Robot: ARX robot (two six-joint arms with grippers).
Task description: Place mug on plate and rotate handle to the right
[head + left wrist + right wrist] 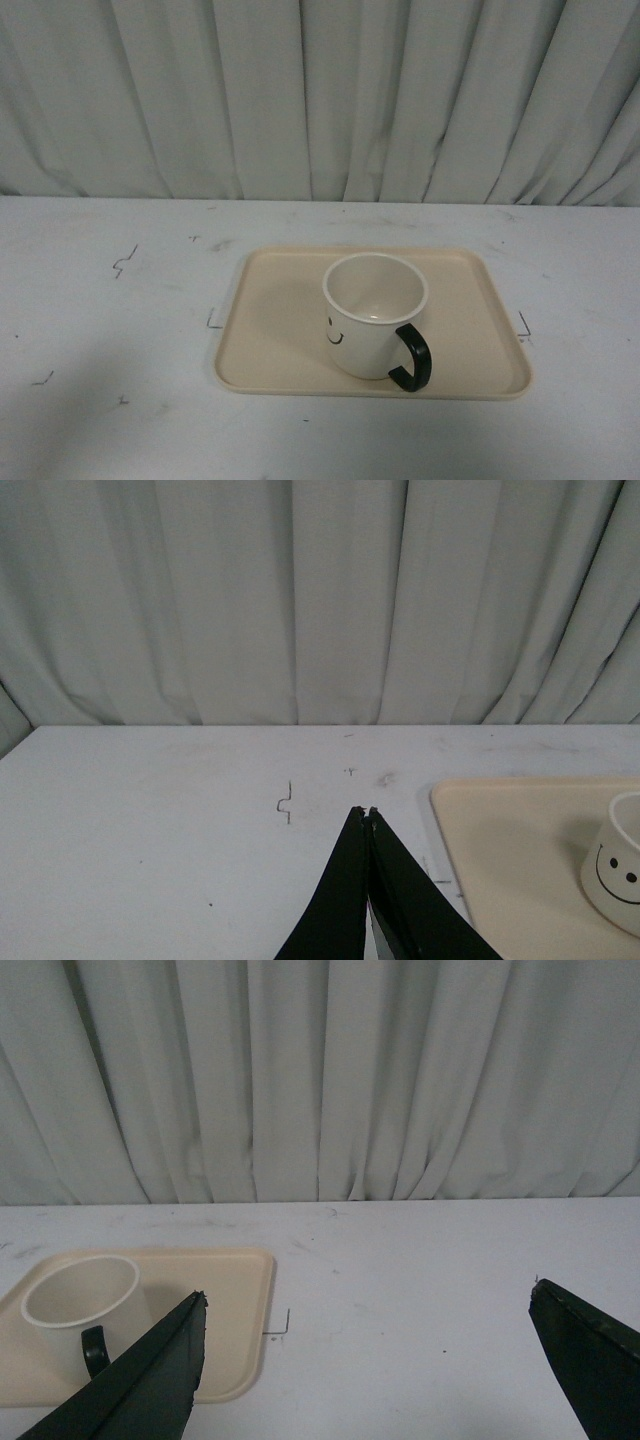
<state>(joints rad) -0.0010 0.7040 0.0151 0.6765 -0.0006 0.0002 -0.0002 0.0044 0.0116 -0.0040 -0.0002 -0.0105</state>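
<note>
Three views share one scene, yet each leaves something out: the front view shows no arm at all, while each wrist view shows its own gripper. Behind everything hangs a pale curtain (320, 90) in soft vertical folds, and below it spreads a white matte table (110, 330), scuffed and marked with small black pen corners (124, 262). On the table lies the plate (270, 340), a flat beige rectangle with rounded corners and a low raised rim. The mug (372, 315) stands upright on it, midway between the plate's left and right sides and close to its near edge, cream-white, cylindrical and empty. Only the front view shows the whole plate; the left wrist view catches one corner of it and part of the mug, cut off by the picture's edge. The black handle (412, 358), a thick glossy loop, points to the right and toward the robot. It is out of sight in the left wrist view. A thin black smiley face (334, 335) is drawn on the mug, turned to the left; the right wrist view does not show it. The left gripper (366, 812) has its dark tapered fingers pressed together at the tips, empty, well apart from the mug. The right gripper (367, 1295) is spread wide and empty; the mug sits beyond one finger, outside the gap.
</note>
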